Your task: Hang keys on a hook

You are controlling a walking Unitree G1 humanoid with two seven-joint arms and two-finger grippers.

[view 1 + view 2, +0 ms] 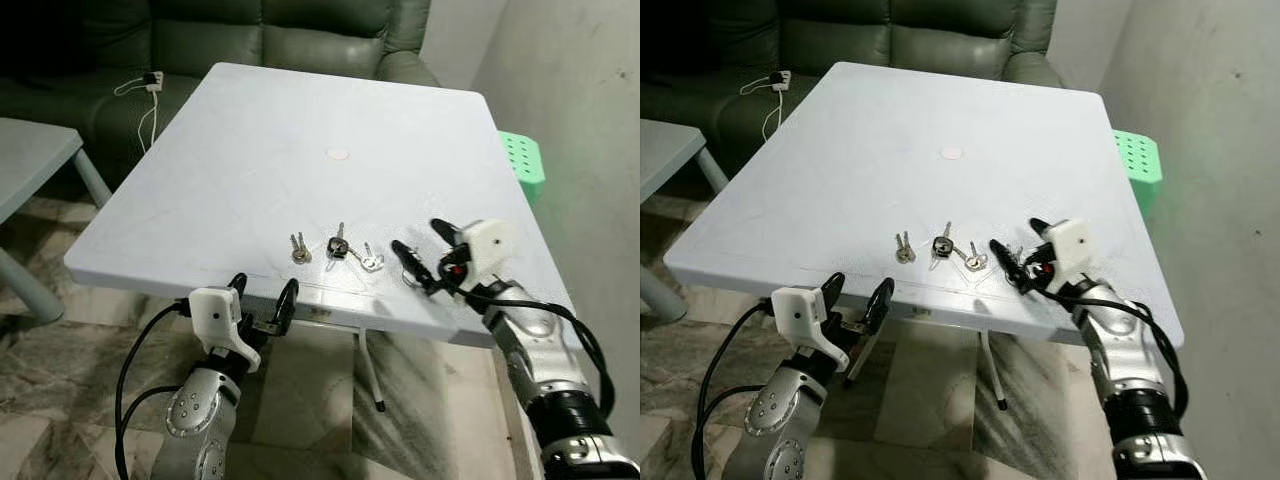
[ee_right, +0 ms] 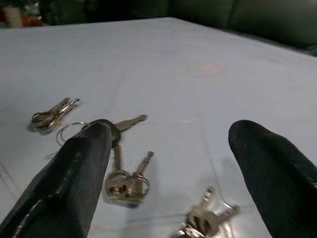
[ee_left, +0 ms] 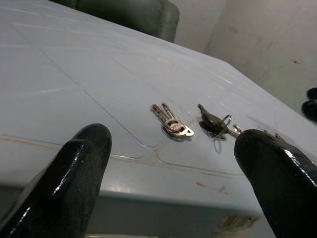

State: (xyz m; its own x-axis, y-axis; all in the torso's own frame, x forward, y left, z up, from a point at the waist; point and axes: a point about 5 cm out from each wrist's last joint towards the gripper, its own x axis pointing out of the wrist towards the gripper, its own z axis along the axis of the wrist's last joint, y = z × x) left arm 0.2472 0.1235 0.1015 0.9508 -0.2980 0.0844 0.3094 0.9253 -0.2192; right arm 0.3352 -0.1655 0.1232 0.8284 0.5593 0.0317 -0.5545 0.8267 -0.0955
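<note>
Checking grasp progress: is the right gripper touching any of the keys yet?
Apart. The right wrist view shows the right gripper open, its fingers raised above the keys on the table.

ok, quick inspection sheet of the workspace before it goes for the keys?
Surface: pale table, a round mark mid-top.
Job's things: key sets near the front edge: silver pair, black-headed set, silver set, one more between the right jaws. Hook: nothing seen.
Clutter: nothing seen.
Grippers: left gripper at the front edge, jaws open, facing the keys; right gripper over the table beside the keys, jaws open, holding nothing.
Cables: black cables along both arms; white charger lead on the sofa.
Surroundings: green sofa behind, green stool by the wall, a second table on the left.
</note>
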